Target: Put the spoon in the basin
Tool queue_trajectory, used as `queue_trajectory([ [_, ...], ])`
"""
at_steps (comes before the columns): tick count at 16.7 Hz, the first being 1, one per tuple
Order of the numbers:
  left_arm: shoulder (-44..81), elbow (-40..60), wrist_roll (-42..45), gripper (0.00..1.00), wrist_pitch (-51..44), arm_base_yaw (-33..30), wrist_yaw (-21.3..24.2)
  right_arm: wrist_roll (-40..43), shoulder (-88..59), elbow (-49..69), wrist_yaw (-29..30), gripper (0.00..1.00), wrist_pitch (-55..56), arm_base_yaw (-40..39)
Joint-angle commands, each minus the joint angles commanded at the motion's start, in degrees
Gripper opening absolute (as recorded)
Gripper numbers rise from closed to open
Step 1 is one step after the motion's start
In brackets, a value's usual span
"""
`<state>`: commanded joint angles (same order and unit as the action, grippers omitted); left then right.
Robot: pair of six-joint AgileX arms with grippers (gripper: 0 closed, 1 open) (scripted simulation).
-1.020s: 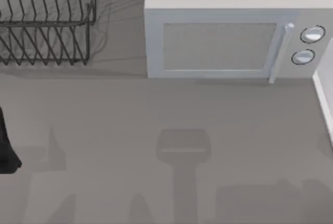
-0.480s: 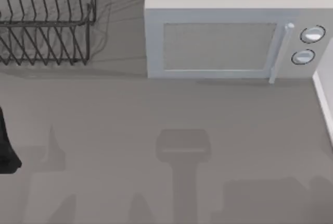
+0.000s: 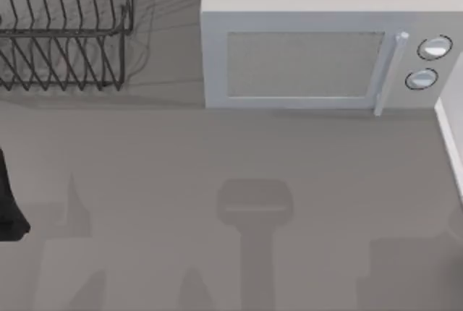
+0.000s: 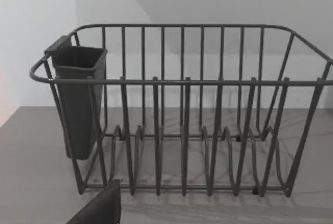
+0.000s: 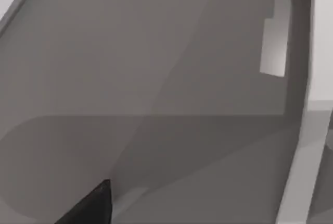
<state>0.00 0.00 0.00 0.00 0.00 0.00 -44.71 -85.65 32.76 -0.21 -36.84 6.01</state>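
From above, a wire dish rack (image 3: 61, 29) is sitting at the back left of the grey table (image 3: 217, 152) beside a white microwave (image 3: 318, 43), and a dark bit of the left arm (image 3: 9, 202) is poking in at the left edge. The left wrist camera is looking at the rack (image 4: 182, 114) and its dark cup holder (image 4: 78, 99), with a dark finger (image 4: 101, 208) showing low down. The right wrist camera is looking into a grey basin (image 5: 156, 78), where another dark finger (image 5: 91, 206) is showing.
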Motion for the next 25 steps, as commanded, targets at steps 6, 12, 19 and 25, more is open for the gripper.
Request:
queue_trajectory([
  [6, 0.0, 0.0, 0.0, 1.00, 0.0, 0.0, 0.0, -0.1, -1.7, -1.9, 0.0, 1.00, 3.1, -0.1],
  [12, 0.0, 0.0, 0.0, 1.00, 0.0, 0.0, 0.0, -0.1, -1.7, -1.9, 0.0, 0.55, 3.1, -0.1],
  [19, 0.0, 0.0, 0.0, 1.00, 0.0, 0.0, 0.0, -0.1, -1.7, -1.9, 0.0, 0.02, 3.1, -0.1],
  [25, 0.0, 0.0, 0.0, 1.00, 0.0, 0.0, 0.0, -0.1, -1.7, -1.9, 0.0, 0.00, 3.1, -0.1],
])
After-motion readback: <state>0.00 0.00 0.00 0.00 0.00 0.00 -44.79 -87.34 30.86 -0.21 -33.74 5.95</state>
